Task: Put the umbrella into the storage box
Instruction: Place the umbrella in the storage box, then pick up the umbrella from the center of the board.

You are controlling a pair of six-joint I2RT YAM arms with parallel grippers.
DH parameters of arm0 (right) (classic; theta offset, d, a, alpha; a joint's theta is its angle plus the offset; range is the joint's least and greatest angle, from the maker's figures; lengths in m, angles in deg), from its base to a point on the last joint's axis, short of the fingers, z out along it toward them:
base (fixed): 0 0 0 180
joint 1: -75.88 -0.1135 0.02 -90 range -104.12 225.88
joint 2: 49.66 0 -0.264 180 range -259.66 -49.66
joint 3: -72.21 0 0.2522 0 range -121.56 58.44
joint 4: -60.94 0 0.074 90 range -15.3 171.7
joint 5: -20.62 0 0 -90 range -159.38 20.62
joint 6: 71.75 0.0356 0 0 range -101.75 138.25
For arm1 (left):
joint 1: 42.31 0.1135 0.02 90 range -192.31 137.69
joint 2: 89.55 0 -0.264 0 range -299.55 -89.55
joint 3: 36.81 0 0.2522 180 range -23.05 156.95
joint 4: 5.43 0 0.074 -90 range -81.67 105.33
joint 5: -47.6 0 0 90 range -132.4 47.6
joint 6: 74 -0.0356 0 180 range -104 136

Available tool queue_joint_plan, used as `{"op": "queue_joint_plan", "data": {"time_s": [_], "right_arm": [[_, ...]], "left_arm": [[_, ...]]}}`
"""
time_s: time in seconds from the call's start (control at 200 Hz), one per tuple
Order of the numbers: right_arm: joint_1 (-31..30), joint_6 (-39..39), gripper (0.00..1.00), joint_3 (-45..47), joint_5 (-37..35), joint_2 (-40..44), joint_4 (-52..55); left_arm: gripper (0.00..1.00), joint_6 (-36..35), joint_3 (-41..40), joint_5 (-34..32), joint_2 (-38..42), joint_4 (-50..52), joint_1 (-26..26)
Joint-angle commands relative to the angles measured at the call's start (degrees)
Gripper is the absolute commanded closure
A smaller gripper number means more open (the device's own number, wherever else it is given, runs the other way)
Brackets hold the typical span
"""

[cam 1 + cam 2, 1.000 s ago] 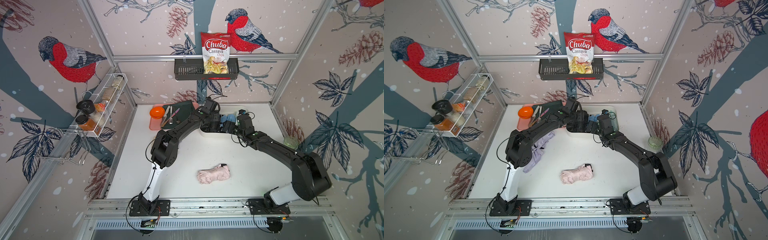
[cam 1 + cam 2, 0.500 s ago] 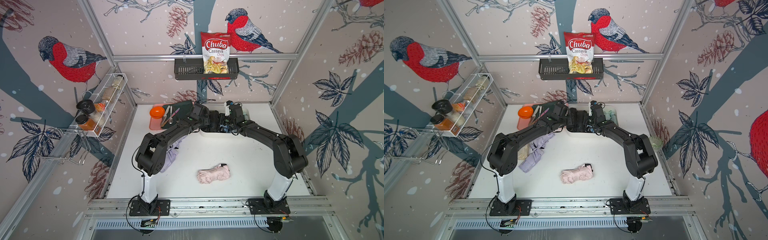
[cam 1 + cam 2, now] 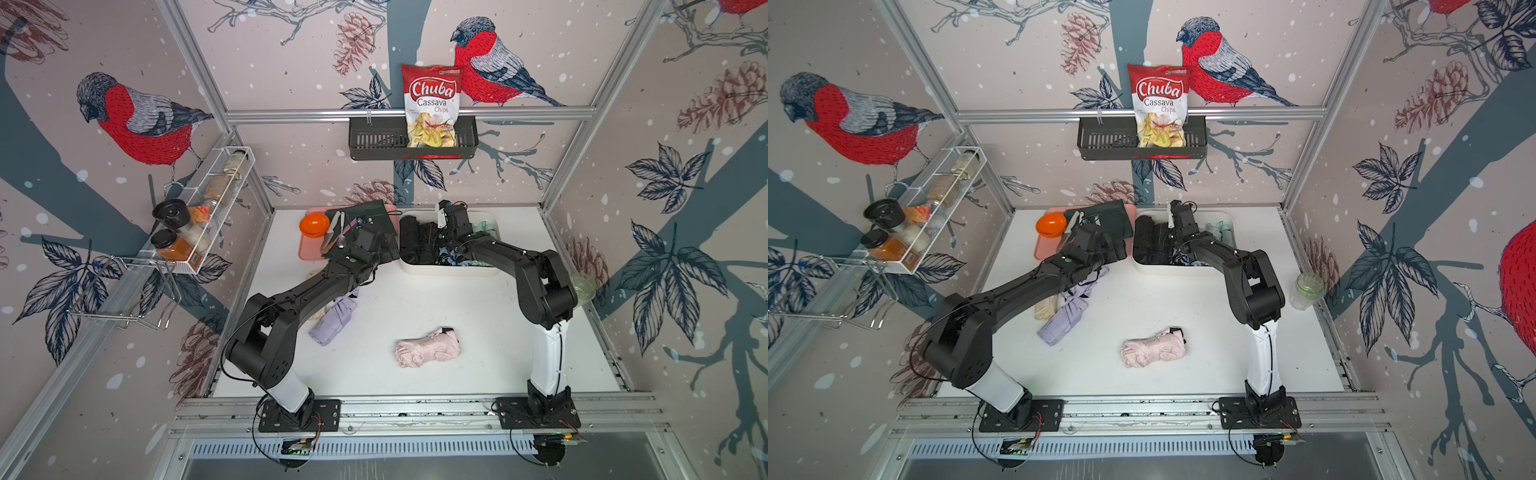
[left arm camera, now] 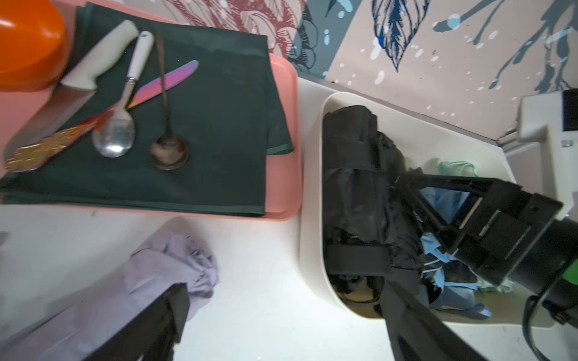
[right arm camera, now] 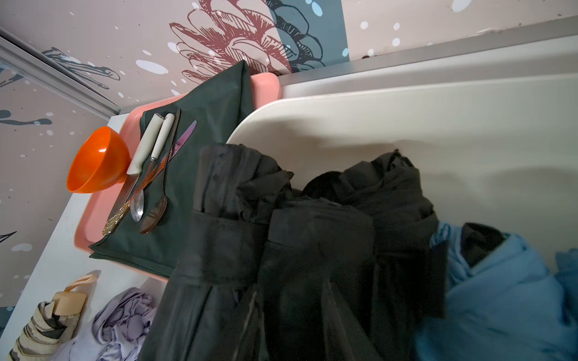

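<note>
Inside the storage box (image 3: 449,271), against one end wall, the black umbrella (image 3: 415,243) lay. My left gripper (image 4: 283,286) stood spread just outside the box, empty. My right gripper (image 4: 413,215) sat inside it; I could not tell its grip.

Flat pink plastic tray (image 3: 306,250): round orange plastic bowl (image 3: 314,224) on its corner, dk-green folded cloth (image 4: 212,131) w/ steel spoon (image 4: 114,139) across its middle.
</note>
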Motion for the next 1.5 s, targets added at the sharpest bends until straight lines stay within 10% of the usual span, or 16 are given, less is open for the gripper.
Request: {"op": "queue_joint_plan", "data": {"time_s": [0.0, 0.67, 1.496], "right_arm": [[0.1, 0.9, 0.64, -0.6, -0.5, -1.6, 4.1], [-0.2, -0.1, 0.45, 5.8, -2.2, 13.2, 6.3], [-0.4, 1.8, 0.35, 18.5, -8.5, 25.3, 4.3]], "left_arm": [[0.01, 1.3, -3.0, -3.8, 2.9, -1.0, 0.9], [0.08, -10.9, -11.2, 1.2, 10.2, 7.5, 6.5], [0.18, -22.9, 9.4, -1.6, -17.9, 26.3, 7.7]]}}
